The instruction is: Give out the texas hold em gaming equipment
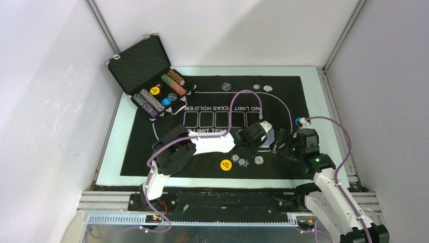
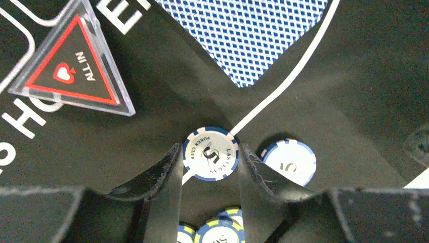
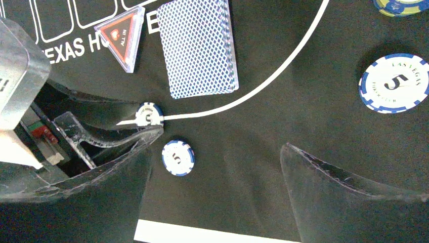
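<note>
Plainly, the left end effector (image 2: pixel 210 150) has narrowed onto a blue-and-white chip (image 2: pixel 211 155). One finger (image 2: pixel 169 174) presses its 9 o'clock edge and the other presses its 3 o'clock edge. The chip lies flat on the black mat (image 2: pixel 152 126), right on a curved white line (image 2: pixel 283 86).

Seen from the left wrist, a second blue-and-white chip (image 2: pixel 290 162) lies just beside the first at 3 o'clock, apart from it. The blue-backed cards (image 2: pixel 253 35) sit at 12 to 1 o'clock. The triangle marker (image 2: pixel 71 66), red and black and reading ALL IN, is at 10 o'clock. A few yellow-edged chips (image 2: pixel 220 230) show at 6 o'clock, under the fingers.

The right end effector (image 3: pixel 222 164) hangs over the mat with its fingers spread wide and a chip lying below between them. Another chip marked 5 (image 3: pixel 394 82) lies near it at 2 o'clock.

From above, a yellow disc (image 1: pixel 226 164) rests at 7 o'clock of the left end effector. The open case (image 1: pixel 146 71), with rows of chips (image 1: pixel 152 101) inside, stands at 10 o'clock, on the far left corner of the tabletop (image 1: pixel 114 152).
</note>
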Available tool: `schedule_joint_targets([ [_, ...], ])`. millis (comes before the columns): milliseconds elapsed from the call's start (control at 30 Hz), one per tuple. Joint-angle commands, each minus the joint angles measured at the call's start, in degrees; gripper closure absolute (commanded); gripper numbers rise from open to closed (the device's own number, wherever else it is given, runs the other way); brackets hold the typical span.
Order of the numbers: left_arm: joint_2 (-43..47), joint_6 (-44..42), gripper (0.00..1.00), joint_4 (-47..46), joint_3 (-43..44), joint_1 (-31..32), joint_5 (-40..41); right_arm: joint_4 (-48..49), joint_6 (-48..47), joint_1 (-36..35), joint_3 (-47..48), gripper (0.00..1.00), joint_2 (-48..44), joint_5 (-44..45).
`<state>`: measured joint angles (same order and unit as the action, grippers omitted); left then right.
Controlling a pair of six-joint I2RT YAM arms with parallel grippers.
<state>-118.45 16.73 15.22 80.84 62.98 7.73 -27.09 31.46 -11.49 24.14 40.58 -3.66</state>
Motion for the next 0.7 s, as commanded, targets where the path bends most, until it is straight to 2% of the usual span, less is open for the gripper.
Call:
schedule_joint_targets([
  [0,4.04,2.14,0.63,1.65,-1.41,0.65,-4.15,1.65,0.43,0.29,0.21,0.00,-0.84,0.68],
  [667,9.57,4.34,0.63,-1.20,-4.33,0.88,-7.29,1.59,0.44,0.27,0.23,0.01,-0.68,0.58],
])
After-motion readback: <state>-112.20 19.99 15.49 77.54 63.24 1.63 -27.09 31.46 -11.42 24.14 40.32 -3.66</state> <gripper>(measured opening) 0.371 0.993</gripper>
